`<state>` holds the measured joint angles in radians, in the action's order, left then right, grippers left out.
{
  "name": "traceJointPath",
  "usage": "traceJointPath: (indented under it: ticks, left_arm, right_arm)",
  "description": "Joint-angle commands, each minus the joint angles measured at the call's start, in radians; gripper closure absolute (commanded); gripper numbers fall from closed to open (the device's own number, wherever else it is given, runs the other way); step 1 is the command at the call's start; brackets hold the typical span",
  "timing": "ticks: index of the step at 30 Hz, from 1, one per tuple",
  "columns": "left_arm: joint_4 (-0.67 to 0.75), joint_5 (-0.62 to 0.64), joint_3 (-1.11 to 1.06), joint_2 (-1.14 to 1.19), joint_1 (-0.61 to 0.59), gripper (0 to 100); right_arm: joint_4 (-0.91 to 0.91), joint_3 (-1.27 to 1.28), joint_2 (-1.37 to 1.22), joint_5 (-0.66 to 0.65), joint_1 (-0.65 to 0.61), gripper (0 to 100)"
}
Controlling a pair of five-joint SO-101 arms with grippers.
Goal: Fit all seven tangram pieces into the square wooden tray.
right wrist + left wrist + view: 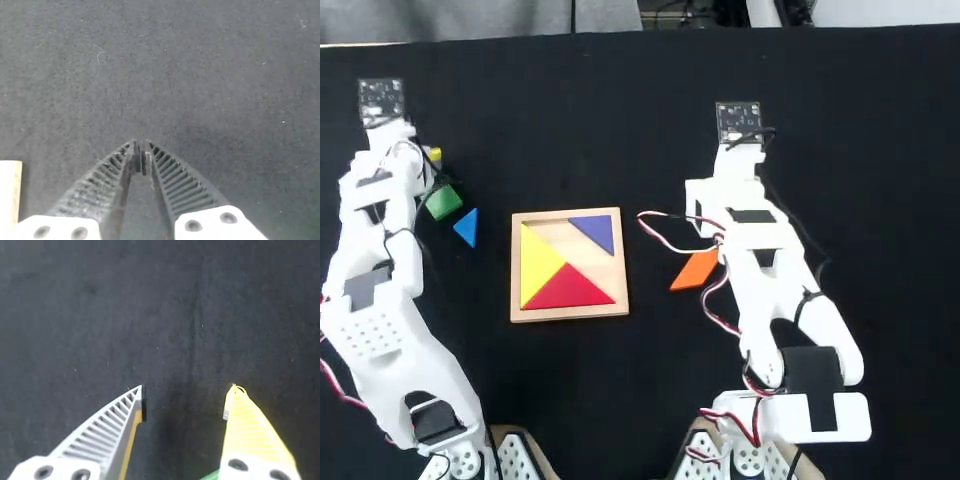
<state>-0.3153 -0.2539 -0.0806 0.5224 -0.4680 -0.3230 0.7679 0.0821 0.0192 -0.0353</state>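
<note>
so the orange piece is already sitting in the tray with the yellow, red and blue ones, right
Not quite. The high view shows the orange piece lying on the table beside the tray, outside its rim. The yellow piece, red piece and blue piece are in the tray.
</note>
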Motion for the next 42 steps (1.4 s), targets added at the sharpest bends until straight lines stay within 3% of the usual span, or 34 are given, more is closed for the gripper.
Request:
traceJointPath:
  ticks: [1,6,14,25,30,34,42]
  left_arm:
    - [-0.147,0.008,0.134,0.008,0.015,74]
    - [-0.212,-0.068,0.17,0.063,0.016,74]
    - [-0.213,0.049,0.176,0.081,0.087,74]
    - [-0.216,0.015,0.26,0.192,0.094,74]
    - [-0.45,-0.184,0.262,0.183,0.051,74]
    - [-0.634,-0.272,0.255,0.112,0.007,74]
    - [-0.845,-0.459,0.249,0.04,-0.059,74]
  right_arm:
    - [0.023,-0.041,-0.004,-0.011,-0.012,97.5]
    - [0.023,-0.041,-0.004,-0.011,-0.014,97.5]
    - [0.023,-0.041,-0.004,-0.011,-0.014,97.5]
    - [0.023,-0.042,-0.002,-0.012,-0.011,97.4]
    - [0.023,-0.042,0.002,-0.012,-0.011,97.4]
    - [0.023,-0.044,0.004,-0.04,-0.011,97.4]
    - [0.023,-0.042,0.001,-0.081,-0.015,97.5]
